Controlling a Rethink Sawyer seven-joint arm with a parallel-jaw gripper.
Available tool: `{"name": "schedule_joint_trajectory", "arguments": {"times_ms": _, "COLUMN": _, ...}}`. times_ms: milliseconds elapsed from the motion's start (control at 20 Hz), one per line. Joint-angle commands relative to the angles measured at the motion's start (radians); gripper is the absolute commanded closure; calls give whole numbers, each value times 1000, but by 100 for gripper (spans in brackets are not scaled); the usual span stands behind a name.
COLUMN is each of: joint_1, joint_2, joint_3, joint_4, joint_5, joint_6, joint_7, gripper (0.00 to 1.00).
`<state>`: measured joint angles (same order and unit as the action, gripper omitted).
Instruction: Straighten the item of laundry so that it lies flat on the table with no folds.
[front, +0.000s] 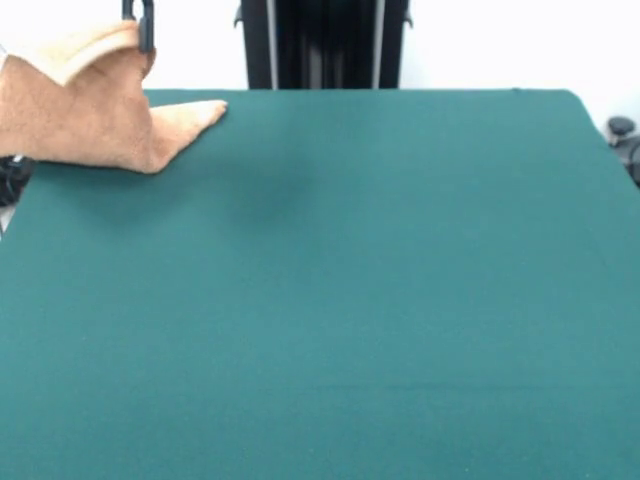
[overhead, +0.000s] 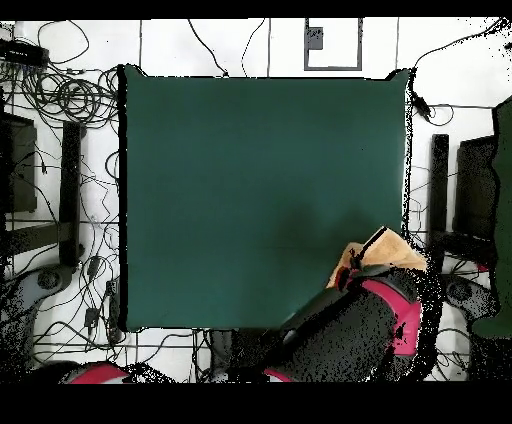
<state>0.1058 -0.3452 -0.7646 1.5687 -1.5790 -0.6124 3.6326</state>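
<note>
The item of laundry (front: 90, 110), a golden-tan towel, hangs crumpled at the far left corner of the green table (front: 350, 280). One end trails onto the felt and points right. My gripper (front: 143, 30) shows only as black tips at the top edge, shut on the towel's raised upper edge. In the overhead view the towel (overhead: 392, 250) peeks out at the table's (overhead: 250, 180) lower right corner. There the red and black arm (overhead: 375, 310) covers the gripper and much of the cloth. Folds remain in the towel, and part of it hangs past the table's side edge.
The black pedestal column (front: 320, 45) stands behind the table's far edge. A dark clamp-like object (front: 622, 135) sits off the right corner. Cables (overhead: 70, 95) and dark stands (overhead: 438, 190) lie on the floor around the table.
</note>
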Motion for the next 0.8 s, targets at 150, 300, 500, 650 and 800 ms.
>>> {"name": "schedule_joint_trajectory", "arguments": {"times_ms": 150, "joint_1": 29, "joint_2": 73, "joint_3": 118, "joint_4": -45, "joint_5": 16, "joint_6": 29, "joint_7": 235, "gripper": 100}}
{"name": "schedule_joint_trajectory", "arguments": {"times_ms": 300, "joint_1": 26, "joint_2": 40, "joint_3": 142, "joint_4": -28, "joint_5": 85, "joint_6": 74, "joint_7": 217, "gripper": 100}}
{"name": "schedule_joint_trajectory", "arguments": {"times_ms": 500, "joint_1": -38, "joint_2": -10, "joint_3": 207, "joint_4": 6, "joint_5": 238, "joint_6": 113, "joint_7": 79, "gripper": 100}}
{"name": "schedule_joint_trajectory", "arguments": {"times_ms": 650, "joint_1": -71, "joint_2": -18, "joint_3": 224, "joint_4": 23, "joint_5": 335, "joint_6": 116, "joint_7": 13, "gripper": 100}}
{"name": "schedule_joint_trajectory", "arguments": {"times_ms": 800, "joint_1": -87, "joint_2": -18, "joint_3": 230, "joint_4": 30, "joint_5": 385, "joint_6": 119, "joint_7": 15, "gripper": 100}}
